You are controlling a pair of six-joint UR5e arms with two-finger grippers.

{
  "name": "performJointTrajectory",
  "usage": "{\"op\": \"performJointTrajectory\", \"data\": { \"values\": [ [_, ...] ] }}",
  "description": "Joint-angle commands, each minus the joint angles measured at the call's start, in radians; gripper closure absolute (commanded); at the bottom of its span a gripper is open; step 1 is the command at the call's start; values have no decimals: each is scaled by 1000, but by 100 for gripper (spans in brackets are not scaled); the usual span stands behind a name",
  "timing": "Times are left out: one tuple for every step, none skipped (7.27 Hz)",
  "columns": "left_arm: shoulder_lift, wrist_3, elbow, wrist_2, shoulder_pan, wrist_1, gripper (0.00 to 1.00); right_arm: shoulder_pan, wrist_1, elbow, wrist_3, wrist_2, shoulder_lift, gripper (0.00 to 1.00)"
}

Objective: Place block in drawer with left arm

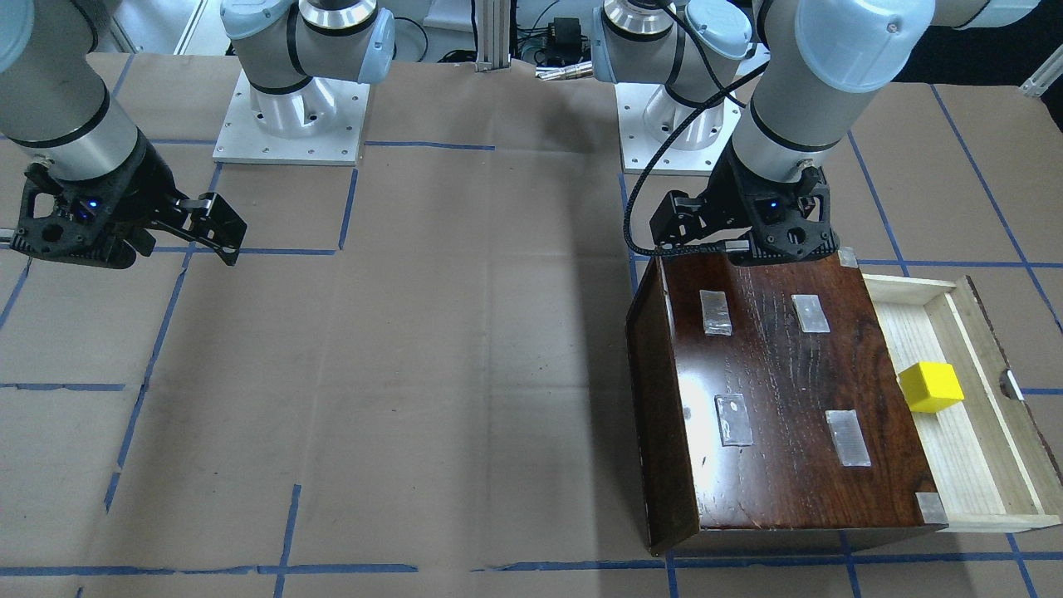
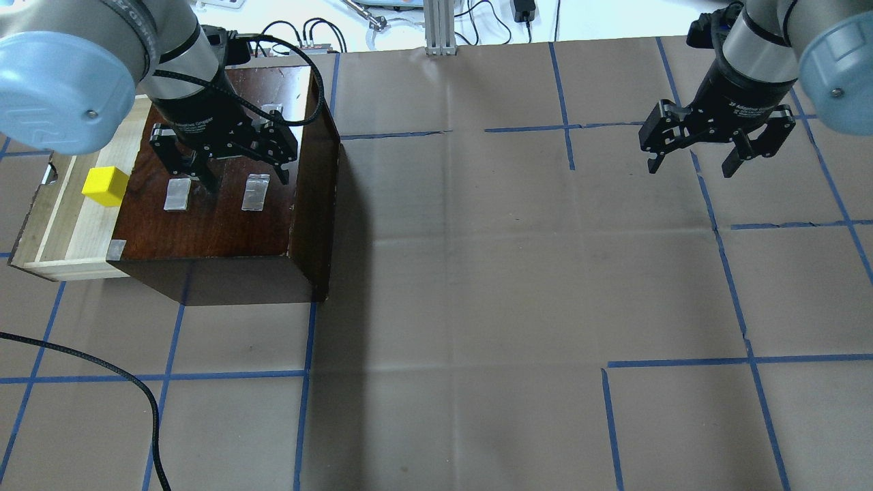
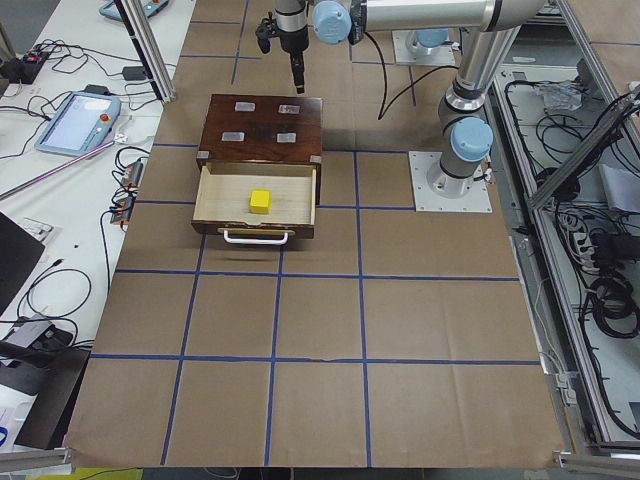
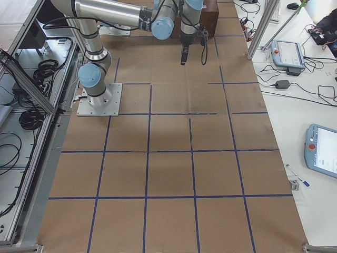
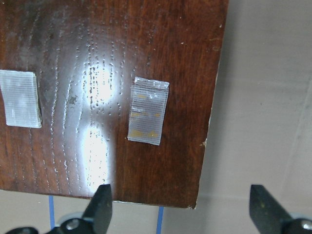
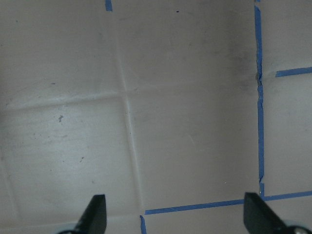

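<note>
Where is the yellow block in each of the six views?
Front-facing: block at far right, in the open drawer.
Overhead: far left, in the drawer.
Exterior left: upper centre, in the drawer.
Exterior right: not visible.
Left wrist: absent.
Right wrist: absent.
Shared landmark: the dark box beside it.

Glossy dark-wood box (image 1: pixel 781 399), pale raw-wood drawer (image 1: pixel 980 465)

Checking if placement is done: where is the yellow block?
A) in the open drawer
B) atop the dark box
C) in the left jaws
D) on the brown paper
A: the block sits on the floor of the pulled-out drawer.
</note>
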Motion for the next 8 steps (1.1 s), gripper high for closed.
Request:
{"op": "performJointTrajectory", "data": {
  "values": [
    [2,1,0,1,0,1,1,0,0,1,0,0,0,0],
    [2,4,0,1,0,3,1,0,0,1,0,0,0,0],
    [2,2,-2,1,0,3,1,0,0,1,1,0,0,0],
    [2,-1,0,1,0,3,1,0,0,1,0,0,0,0],
    [0,-1,0,2,0,3,1,0,0,-1,0,0,0,0],
    [0,-5,0,1,0,3,1,0,0,1,1,0,0,0],
    [0,-7,1,1,0,6,1,0,0,1,0,0,0,0],
    [2,1,1,1,0,24,1,0,0,1,1,0,0,0]
  ]
}}
